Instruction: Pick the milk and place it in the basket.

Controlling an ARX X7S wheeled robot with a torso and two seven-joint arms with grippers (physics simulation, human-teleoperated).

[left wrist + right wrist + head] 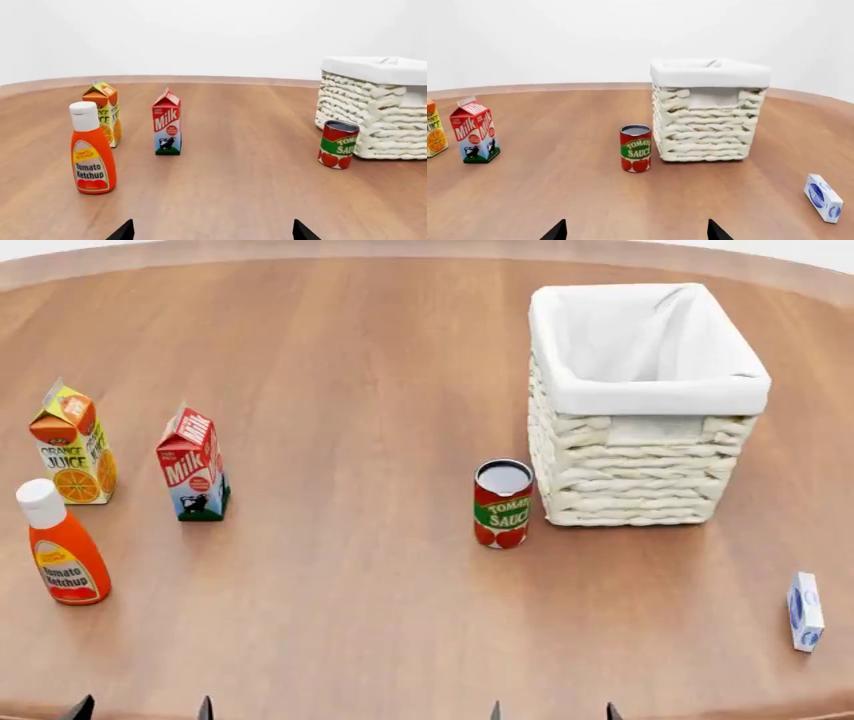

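Upright, milk reading "Milk", long axis vertical; "Tomato Sauce" can beside basket; both pincers being held spread, empty.

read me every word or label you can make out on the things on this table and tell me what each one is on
"Milk": the milk; small print above too blurred.
"Tomato Ketchup": ketchup bottle.
"ORANGE JUICE": juice carton.
"TOMATO SAUCE": can.
Small white-blue box: print unreadable.
The basket: no text.
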